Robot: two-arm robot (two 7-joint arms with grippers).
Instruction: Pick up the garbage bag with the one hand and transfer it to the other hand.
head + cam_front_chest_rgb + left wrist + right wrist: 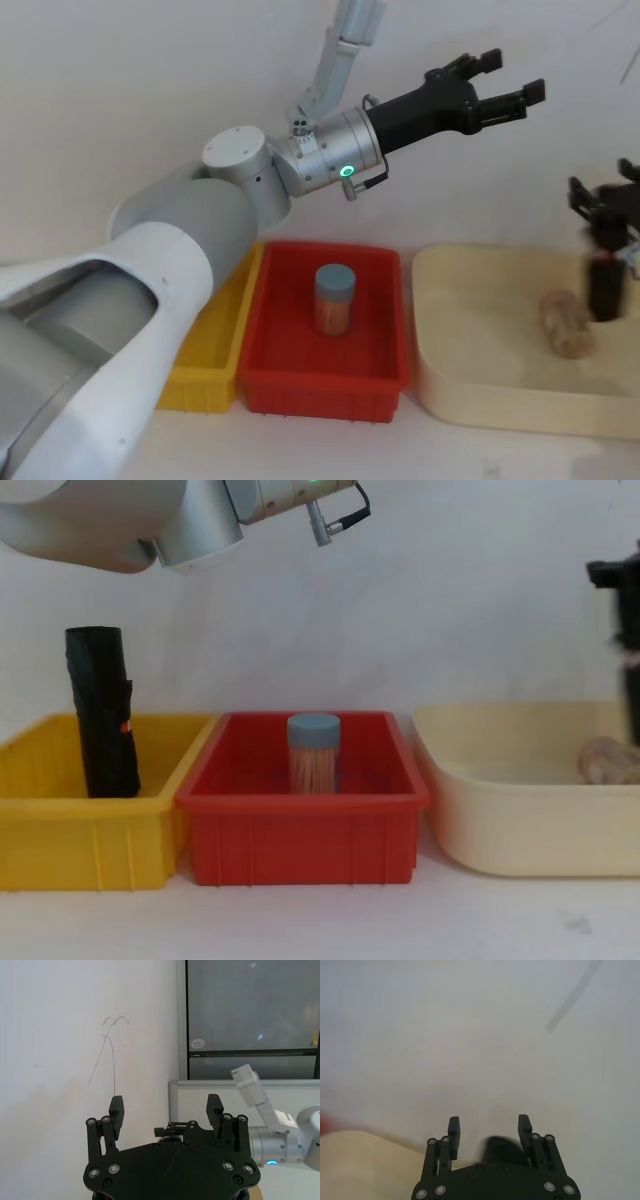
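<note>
The garbage bag (100,712) is crinkly black with a small red mark on its side, and it stands in a yellow bin (60,825) beside a red bin (300,830) holding a jar (314,753) with a grey-blue lid and pale tan sticks. A cream tray (520,820) holds a light brown jar (567,322). The left pincer (500,85) is black on a silver wrist with a green ring light; the right pincer (605,205) is also black.

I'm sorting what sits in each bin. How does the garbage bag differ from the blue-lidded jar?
The garbage bag is black, crinkly and taller than its yellow bin; the blue-lidded jar is short, clear, showing pale sticks inside. The bag stands in the yellow bin; the jar sits mid-floor in the red bin. Both stand upright, untouched.
</note>
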